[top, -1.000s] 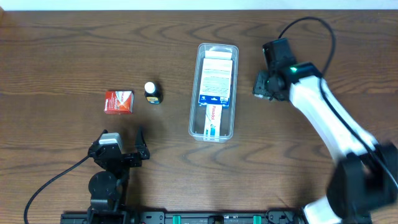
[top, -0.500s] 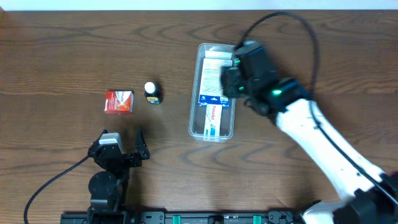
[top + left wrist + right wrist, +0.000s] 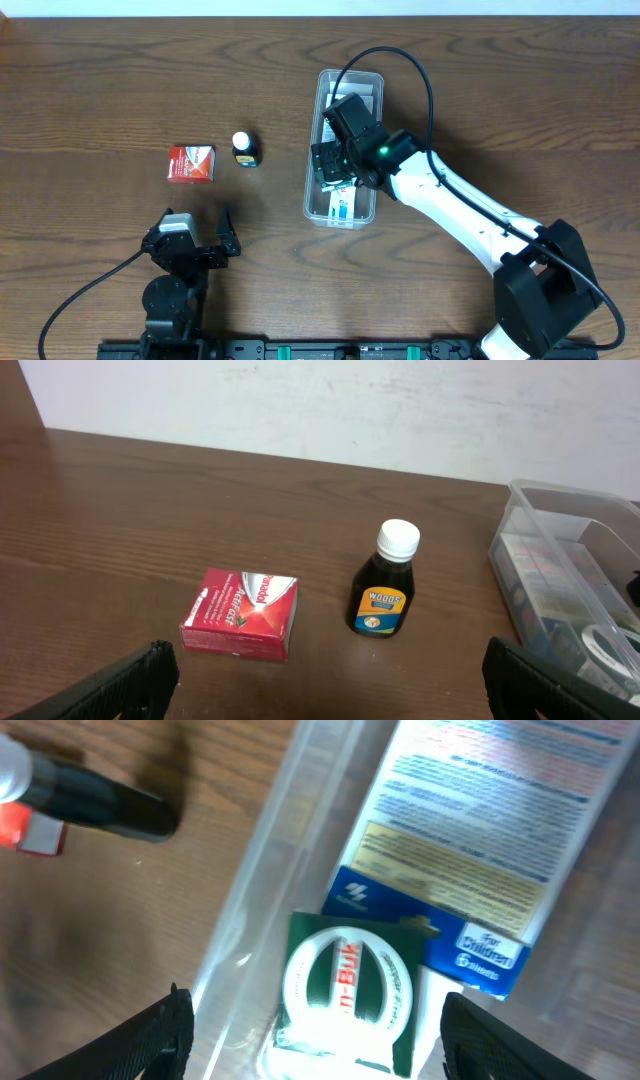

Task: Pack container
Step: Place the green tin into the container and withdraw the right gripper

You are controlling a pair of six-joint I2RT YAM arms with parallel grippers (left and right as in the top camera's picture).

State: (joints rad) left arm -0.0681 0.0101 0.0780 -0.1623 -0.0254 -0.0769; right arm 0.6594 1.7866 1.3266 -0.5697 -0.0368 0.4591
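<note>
The clear plastic container (image 3: 349, 73) lies lengthwise at the table's middle. It holds a long white and blue box (image 3: 480, 830) and a green package with a white ring (image 3: 345, 985). My right gripper (image 3: 335, 168) hovers low over the container's near half. Its fingers (image 3: 320, 1055) are open on either side of the green package and hold nothing. My left gripper (image 3: 200, 245) is open and empty near the front left edge. In the left wrist view its fingers (image 3: 325, 700) frame bare table, and the container (image 3: 560, 550) shows at the right.
A red box (image 3: 190, 163) and a small dark bottle with a white cap (image 3: 244, 150) stand left of the container. They also show in the left wrist view, the red box (image 3: 240, 615) beside the bottle (image 3: 385, 585). A white wall lies beyond the far edge.
My right arm has swung left from beside the container's right side to over its near half. The green package now lies inside it. The left arm has not moved.
</note>
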